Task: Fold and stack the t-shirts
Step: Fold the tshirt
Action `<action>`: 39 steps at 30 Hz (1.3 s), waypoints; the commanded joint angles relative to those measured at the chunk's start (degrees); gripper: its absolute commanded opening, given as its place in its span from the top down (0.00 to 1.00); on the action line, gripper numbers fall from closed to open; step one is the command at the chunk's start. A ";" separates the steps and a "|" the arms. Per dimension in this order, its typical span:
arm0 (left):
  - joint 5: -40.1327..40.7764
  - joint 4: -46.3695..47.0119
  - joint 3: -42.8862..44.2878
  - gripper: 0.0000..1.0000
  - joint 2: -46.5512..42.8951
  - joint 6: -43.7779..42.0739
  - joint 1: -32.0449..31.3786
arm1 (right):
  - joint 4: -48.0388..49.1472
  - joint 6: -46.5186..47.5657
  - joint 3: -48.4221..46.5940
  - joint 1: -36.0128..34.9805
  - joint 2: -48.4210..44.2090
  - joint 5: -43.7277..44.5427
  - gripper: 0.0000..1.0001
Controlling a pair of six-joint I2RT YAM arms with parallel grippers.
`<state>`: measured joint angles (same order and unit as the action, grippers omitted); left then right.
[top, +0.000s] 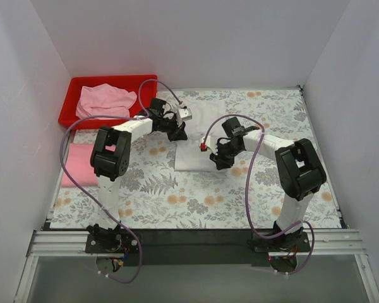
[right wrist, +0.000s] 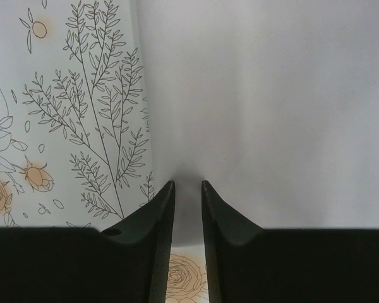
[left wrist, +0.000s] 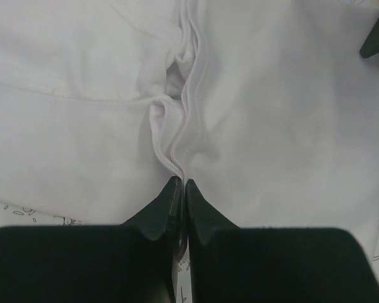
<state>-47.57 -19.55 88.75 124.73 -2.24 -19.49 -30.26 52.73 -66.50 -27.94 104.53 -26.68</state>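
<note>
Only the wrist views show the grips. The right gripper (right wrist: 187, 184) straddles the near right edge of the white t-shirt (top: 188, 158), its jaws a sliver apart; whether they pinch cloth is unclear. The left gripper (left wrist: 180, 183) has its jaws closed on a raised fold at the shirt's left side. The shirt lies mid-tabletop (top: 196, 202), with bare floral cloth all round. A folded pink t-shirt (top: 76, 163) sits at the left edge, and a red bin (top: 69, 101) in the far left corner holds a crumpled pink t-shirt (top: 104, 101).

My left arm (top: 107, 189) and right arm (top: 289, 211) are white with black joints and looped purple cables (top: 62, 151). The left claw (left wrist: 180, 183) and right claw (right wrist: 187, 184) are black and tapered.
</note>
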 commanded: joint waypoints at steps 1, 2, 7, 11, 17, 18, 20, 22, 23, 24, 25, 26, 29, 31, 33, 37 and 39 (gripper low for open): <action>-5.33 -0.22 0.20 1.00 -4.23 -4.43 0.15 | 0.20 0.71 0.93 -0.36 -0.47 0.05 0.71; -6.03 -0.31 0.20 1.00 -4.23 -5.14 0.06 | 0.20 0.71 1.02 -0.27 -0.56 0.05 0.71; -7.45 1.44 0.37 1.00 -3.09 -7.69 0.15 | 0.03 0.88 1.28 -0.18 -0.73 0.13 0.71; -3.42 1.36 3.18 1.00 0.86 -6.99 0.76 | -0.32 1.15 1.46 -0.18 -0.82 0.48 0.71; -0.07 0.92 4.59 0.68 1.93 -7.08 1.64 | -0.59 1.24 1.37 -0.27 -1.79 0.84 0.69; 0.54 1.01 4.85 0.62 1.58 -6.82 1.73 | -0.94 1.15 1.20 -0.27 -1.96 0.84 0.68; 1.07 1.01 5.38 0.53 0.96 -5.33 1.82 | -1.20 0.27 -0.11 -0.27 -2.93 0.49 0.65; 0.82 1.44 5.65 0.44 -1.49 -3.05 2.34 | -2.17 -0.52 -1.52 -0.27 -4.76 -0.30 0.62; 0.47 1.79 5.38 0.43 -2.64 -2.08 2.69 | -2.34 -0.87 -1.96 -0.18 -5.56 -0.39 0.60; -0.23 2.23 4.86 0.41 -5.87 -1.37 3.39 | -2.96 -1.14 -2.49 -0.27 -6.44 -0.48 0.60; -0.59 2.67 2.59 0.41 -7.55 -0.84 3.66 | -3.40 -1.40 -2.84 -0.27 -8.10 -0.57 0.59; -0.77 3.02 1.09 0.41 -9.74 0.21 3.93 | -3.66 -1.40 -3.19 -0.27 -9.07 -0.48 0.59; -1.12 5.05 -7.08 0.41 -17.48 1.89 4.89 | -4.37 -0.79 -2.59 -0.09 -12.50 0.13 0.56; -2.52 4.87 -14.61 0.41 -23.44 1.28 4.90 | -4.54 0.09 -1.01 -0.18 -14.08 0.48 0.53; -2.97 5.40 -19.47 0.41 -26.71 0.66 4.28 | -4.46 0.79 0.32 -0.27 -14.27 1.27 0.53; -2.53 6.10 -27.65 0.42 -30.85 -0.21 2.09 | -4.19 1.93 1.55 -0.62 -12.69 2.07 0.52; -0.78 8.81 -32.20 0.42 -32.44 -0.66 0.34 | -3.40 2.64 2.16 -0.88 -11.64 3.64 0.52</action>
<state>-48.93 -12.86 62.15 93.38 -1.78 -16.99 -33.17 53.69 -65.67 -28.23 91.37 -24.60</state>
